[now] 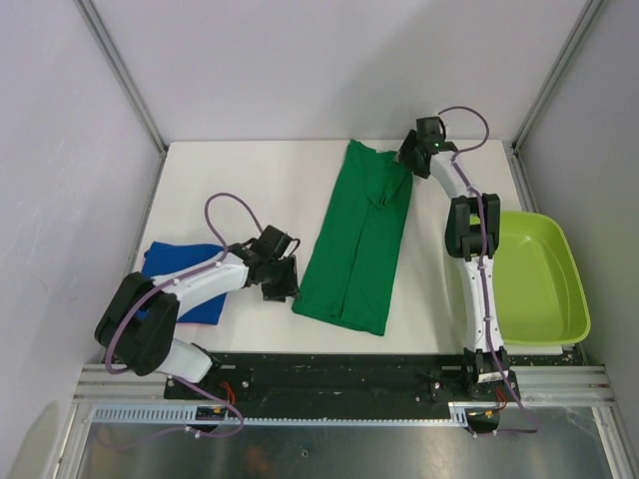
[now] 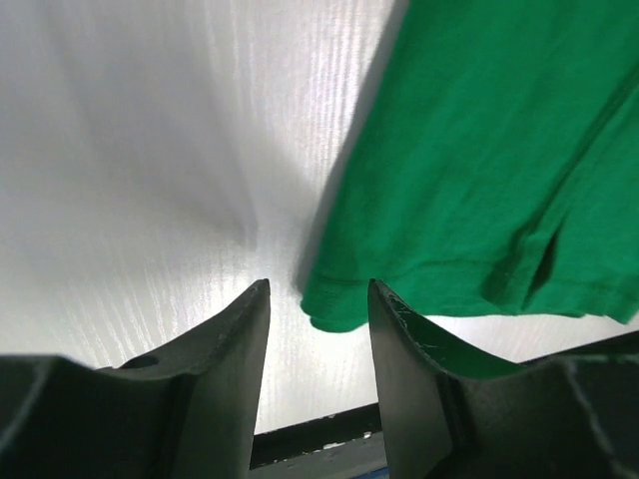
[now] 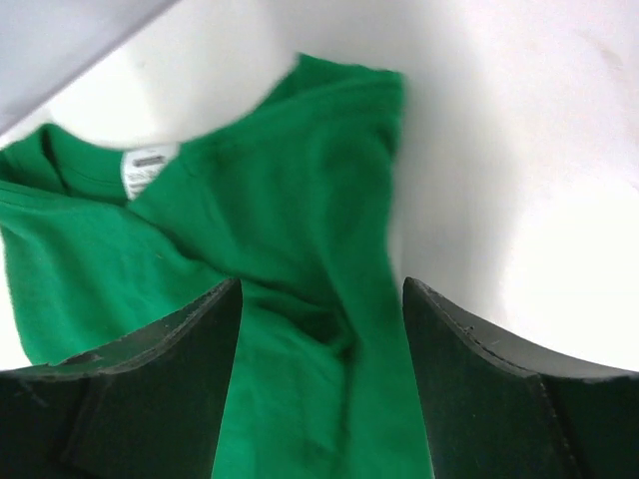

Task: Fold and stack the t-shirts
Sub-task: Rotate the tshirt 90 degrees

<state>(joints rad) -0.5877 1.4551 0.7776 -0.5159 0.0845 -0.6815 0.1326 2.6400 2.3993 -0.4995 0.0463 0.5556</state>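
The dark green t-shirt (image 1: 361, 238) lies folded lengthwise in the middle of the table, its collar end at the far side. The royal blue t-shirt (image 1: 188, 279) lies folded at the left, partly under my left arm. My left gripper (image 1: 284, 281) is open just left of the green shirt's near left corner (image 2: 334, 304), which sits just beyond its fingertips (image 2: 318, 289). My right gripper (image 1: 407, 158) is open over the shirt's far right corner; green cloth (image 3: 300, 230) with a white neck label lies between and beyond its fingers (image 3: 321, 289).
A lime-green plastic tub (image 1: 534, 279) stands at the right beside the right arm. Walls close the table on the left, far and right sides. A black rail (image 1: 339, 374) runs along the near edge.
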